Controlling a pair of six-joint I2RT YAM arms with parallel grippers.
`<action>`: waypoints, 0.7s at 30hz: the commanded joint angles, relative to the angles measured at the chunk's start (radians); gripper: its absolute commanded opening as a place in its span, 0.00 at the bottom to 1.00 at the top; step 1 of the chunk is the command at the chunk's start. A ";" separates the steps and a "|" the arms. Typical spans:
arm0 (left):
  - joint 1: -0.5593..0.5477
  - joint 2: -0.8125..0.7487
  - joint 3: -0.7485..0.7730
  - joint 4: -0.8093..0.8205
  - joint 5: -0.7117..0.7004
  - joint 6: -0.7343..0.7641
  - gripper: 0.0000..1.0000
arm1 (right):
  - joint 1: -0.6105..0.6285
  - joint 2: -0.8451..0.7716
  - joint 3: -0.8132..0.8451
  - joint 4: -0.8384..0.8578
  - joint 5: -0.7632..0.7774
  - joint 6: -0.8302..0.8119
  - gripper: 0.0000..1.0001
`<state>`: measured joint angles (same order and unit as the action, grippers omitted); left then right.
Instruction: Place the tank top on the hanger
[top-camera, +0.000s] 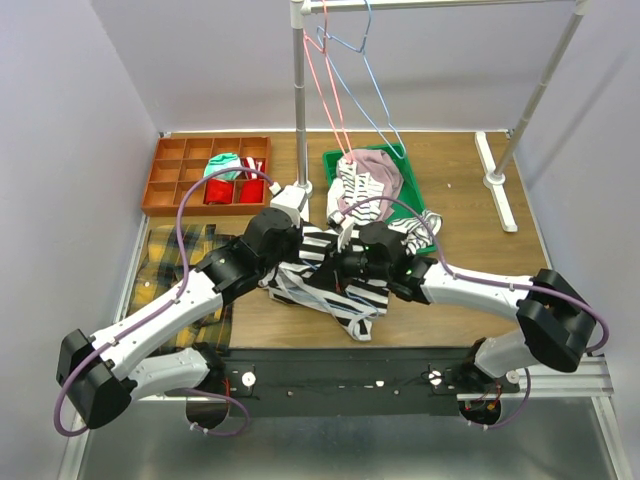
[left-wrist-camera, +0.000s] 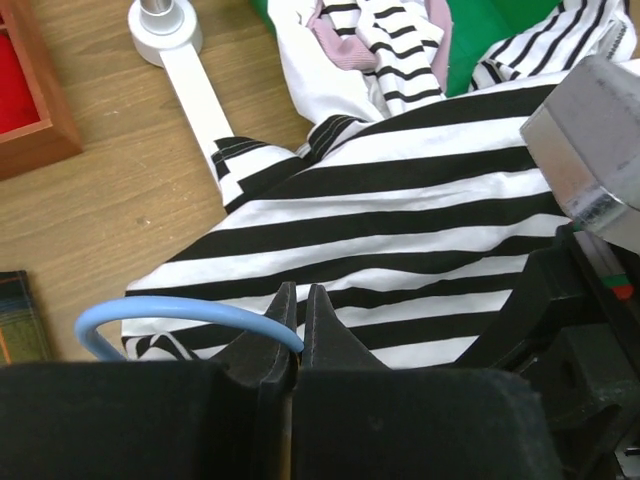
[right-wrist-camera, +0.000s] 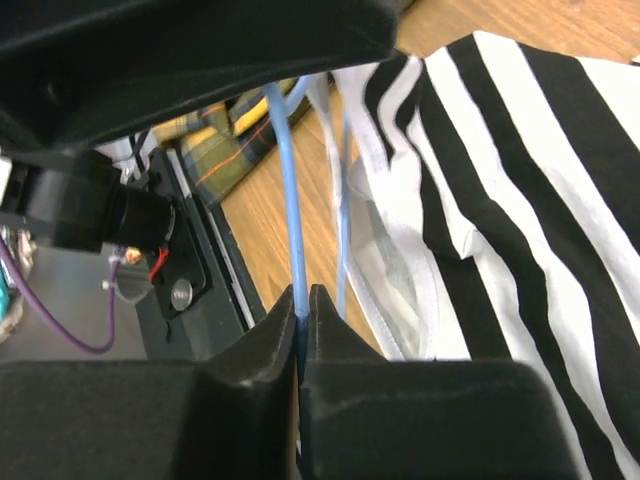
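Note:
The tank top (top-camera: 335, 290), with wide black-and-white stripes, lies crumpled on the wooden table between my two grippers. It fills the middle of the left wrist view (left-wrist-camera: 400, 220) and the right side of the right wrist view (right-wrist-camera: 520, 200). The hanger (left-wrist-camera: 180, 310) is a thin light-blue wire. Its curved end sticks out to the left of my left gripper (left-wrist-camera: 300, 290), which is shut on it above the cloth. My right gripper (right-wrist-camera: 303, 292) is shut on a straight run of the same wire (right-wrist-camera: 290, 200), next to the top's white hem. In the top view the left gripper (top-camera: 300, 240) and right gripper (top-camera: 345, 262) sit close together over the top.
A green bin (top-camera: 412, 185) behind holds a dusty-pink garment (top-camera: 375, 165) and finer striped cloth (top-camera: 355, 188). A clothes rail's pole (top-camera: 298, 100) stands at the back with a red wire hanger (top-camera: 325, 80) and a blue one (top-camera: 378, 85). A wooden compartment tray (top-camera: 170, 185) is back left. Plaid cloth (top-camera: 185, 262) lies at left.

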<state>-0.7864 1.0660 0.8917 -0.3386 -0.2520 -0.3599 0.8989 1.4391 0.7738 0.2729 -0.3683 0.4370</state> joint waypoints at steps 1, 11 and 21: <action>-0.016 -0.014 0.042 -0.022 -0.053 0.018 0.00 | 0.003 -0.048 0.051 -0.112 0.147 -0.001 0.38; -0.030 0.005 0.098 -0.108 -0.130 0.064 0.00 | 0.003 -0.346 0.059 -0.471 0.615 0.137 0.79; -0.039 0.060 0.173 -0.152 -0.227 0.049 0.00 | 0.002 -0.667 -0.127 -0.658 0.580 0.255 0.52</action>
<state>-0.8181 1.0943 1.0069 -0.4637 -0.3946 -0.3073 0.9001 0.8742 0.7658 -0.2695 0.2348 0.6373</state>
